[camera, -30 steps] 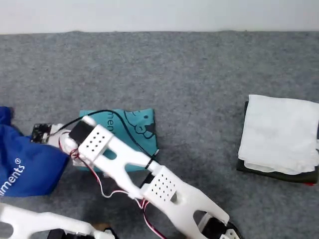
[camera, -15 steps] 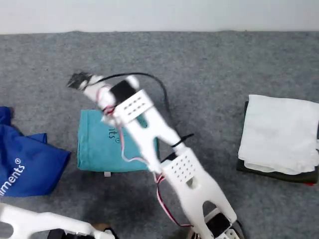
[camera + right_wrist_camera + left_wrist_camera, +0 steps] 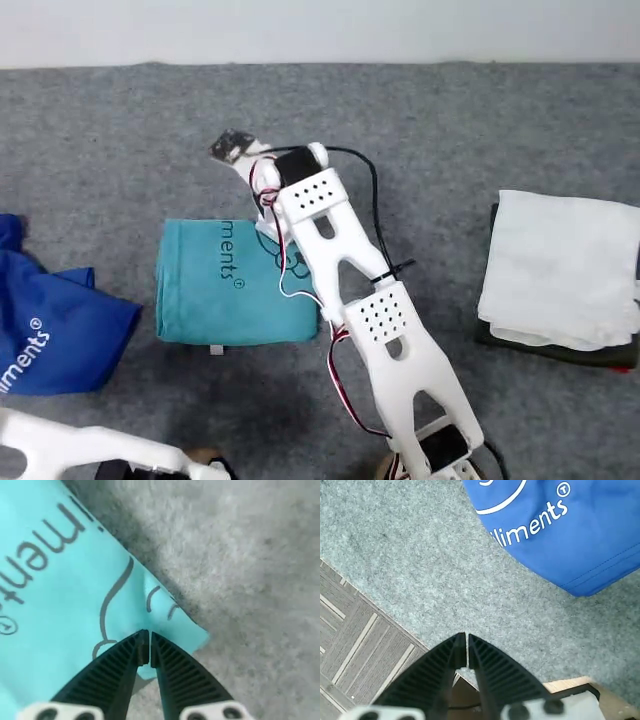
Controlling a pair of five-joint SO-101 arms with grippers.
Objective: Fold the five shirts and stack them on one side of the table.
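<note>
A folded teal shirt (image 3: pixel 225 290) lies flat left of the table's middle. My right gripper (image 3: pixel 145 634) is shut, its tips over that shirt's (image 3: pixel 60 605) far right corner, with no cloth visible between them. In the high view the white right arm (image 3: pixel 330 240) crosses this corner. A crumpled blue shirt (image 3: pixel 50 330) lies at the left edge. My left gripper (image 3: pixel 467 637) is shut and holds nothing, well above the grey mat near the blue shirt (image 3: pixel 555 525). At the right, a folded white shirt (image 3: pixel 560 265) rests on a dark folded one (image 3: pixel 545 350).
Grey mat (image 3: pixel 420 130) covers the table, bare along the far side and between the teal shirt and the right-hand stack. The left arm (image 3: pixel 80 445) lies along the near edge. Wood-patterned floor (image 3: pixel 355 645) shows past the mat's edge.
The right arm swung from the teal shirt's left edge, by the blue shirt, up and over to its far right corner. The teal shirt now lies mostly uncovered and flat.
</note>
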